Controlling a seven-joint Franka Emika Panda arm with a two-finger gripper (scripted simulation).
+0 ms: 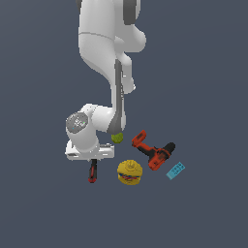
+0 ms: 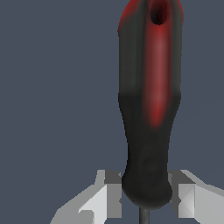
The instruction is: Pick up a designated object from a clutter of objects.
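Currently we are lifting our white arm (image 1: 104,53) over the clutter: drill (image 1: 154,151), hamburger toy (image 1: 130,172), blue piece (image 1: 175,170), pear (image 1: 116,138). Our gripper (image 2: 146,199) is straddling the screwdriver (image 2: 148,109), which is at the exterior view's left; the fingers (image 2: 111,194) are closed on the handle's base, pinching it. We are judging that squeezing evenly, centred on the handle, suits best.

red-and-black screwdriver (image 1: 92,171) beside hamburger toy (image 1: 130,173)

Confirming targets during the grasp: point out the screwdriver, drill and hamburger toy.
screwdriver (image 2: 148,131): wrist view, handle middle.
drill (image 1: 154,153): exterior view, red body.
hamburger toy (image 1: 130,173): exterior view, centre.
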